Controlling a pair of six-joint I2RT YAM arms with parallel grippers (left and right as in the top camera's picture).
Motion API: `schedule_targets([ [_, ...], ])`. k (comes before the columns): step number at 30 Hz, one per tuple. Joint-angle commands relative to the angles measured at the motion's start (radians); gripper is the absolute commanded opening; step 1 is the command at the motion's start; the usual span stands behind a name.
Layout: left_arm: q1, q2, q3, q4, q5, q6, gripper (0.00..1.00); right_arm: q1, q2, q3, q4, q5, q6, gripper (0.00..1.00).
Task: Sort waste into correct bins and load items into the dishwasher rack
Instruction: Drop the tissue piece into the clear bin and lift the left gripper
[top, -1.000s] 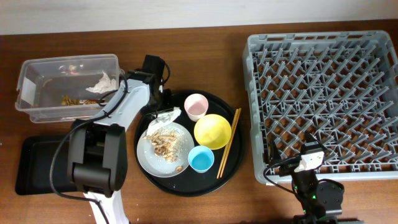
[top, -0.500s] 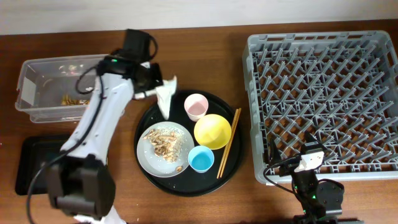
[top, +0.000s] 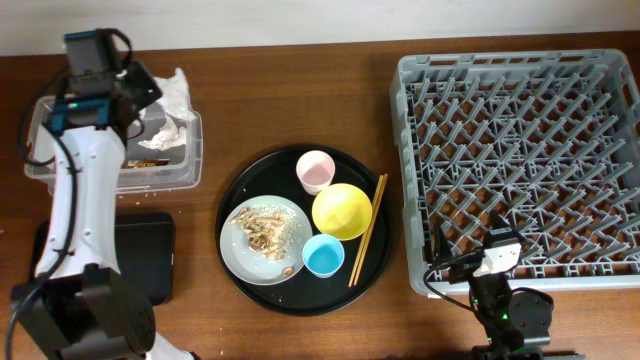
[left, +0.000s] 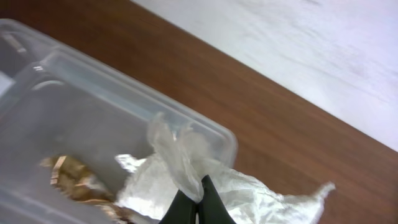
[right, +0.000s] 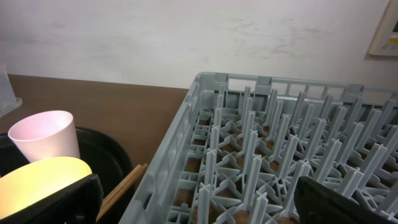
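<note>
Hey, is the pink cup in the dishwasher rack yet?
No, the pink cup stands on the round black tray beside the yellow bowl, and the dishwasher rack shows only bare pegs.

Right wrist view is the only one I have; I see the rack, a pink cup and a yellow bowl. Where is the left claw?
Observer: The left claw is over the tub, shut on the tissue.
Operator: Is the tissue inside the tub?
Observer: Not fully; it hangs at the tub's corner, partly beyond the rim.
Operator: And the food scraps?
Observer: The scraps lie on the plate, in the round tray.
</note>
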Motion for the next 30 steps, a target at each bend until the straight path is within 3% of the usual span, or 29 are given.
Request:
schedule_targets([
  [1, 0.071, -0.02, 0.009, -0.02, 0.0, -0.002, 0.01, 0.006, -0.006, -0.009, 0.0, 0.005, 0.0, 0.99],
  [5, 0.118, -0.009, 0.009, -0.036, 0.001, -0.002, 0.01, 0.006, -0.006, -0.009, 0.0, 0.005, 0.0, 0.99],
  [7, 0.126, -0.008, 0.009, -0.039, 0.002, -0.002, 0.46, 0.006, -0.006, -0.009, 0.0, 0.005, 0.0, 0.99],
  [9, 0.126, -0.008, 0.009, -0.04, 0.002, -0.002, 0.66, 0.006, -0.006, -0.009, 0.0, 0.005, 0.0, 0.99],
  [10, 0.126, -0.008, 0.009, -0.045, 0.002, -0.002, 0.87, 0.006, -0.006, -0.009, 0.0, 0.005, 0.0, 0.99],
  [11, 0.126, -0.008, 0.009, -0.058, 0.005, -0.002, 0.99, 0.006, -0.006, -0.009, 0.0, 0.005, 0.0, 0.99],
  [15, 0.126, -0.008, 0.009, -0.126, 0.1, -0.002, 0.99, 0.006, -0.006, -0.009, 0.0, 0.005, 0.0, 0.99],
  [20, 0.112, -0.008, 0.009, -0.303, 0.345, 0.006, 0.99, 0.006, -0.006, -0.009, 0.0, 0.005, 0.0, 0.99],
  [23, 0.062, -0.008, 0.009, -0.378, 0.347, 0.113, 0.99, 0.006, -0.006, -0.009, 0.0, 0.005, 0.0, 0.99],
  [30, -0.129, -0.008, 0.009, -0.491, 0.346, 0.119, 0.98, 0.006, -0.006, -0.009, 0.0, 0.005, 0.0, 0.99],
])
